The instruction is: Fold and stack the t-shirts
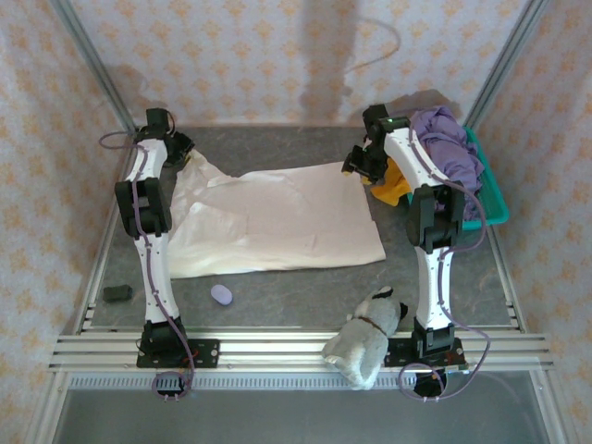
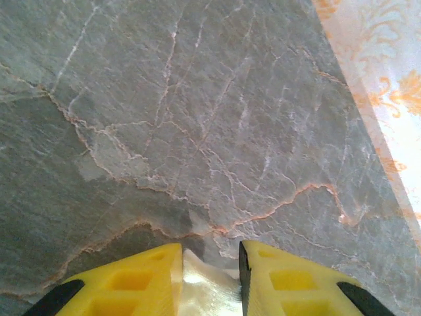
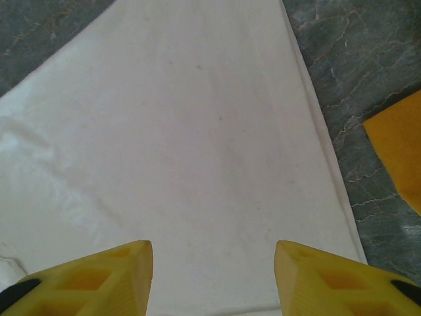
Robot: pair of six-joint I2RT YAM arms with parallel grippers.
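The cream-white t-shirt point(image 1: 277, 217) lies spread over the middle of the grey table, with its far-left part pulled up toward the back corner. There my left gripper point(image 1: 180, 148) is closing on a bunch of that cream cloth point(image 2: 204, 289), which sits between its yellow fingers point(image 2: 131, 283). My right gripper point(image 1: 356, 162) hovers open over the shirt's far-right corner, and flat cream cloth point(image 3: 197, 131) spans the wide gap between its jaws. A purple shirt point(image 1: 449, 148) is heaped in the basket. An orange shirt point(image 1: 393, 185) hangs out beside it, and its edge point(image 3: 398, 151) lies to the right of my right gripper.
A teal plastic basket point(image 1: 490, 199) stands at the back right. A grey-white plush toy point(image 1: 370, 338) lies on the front rail by the right arm's base. A small lilac object point(image 1: 222, 294) and a dark object point(image 1: 117, 293) sit near the front left. Patterned walls enclose the table.
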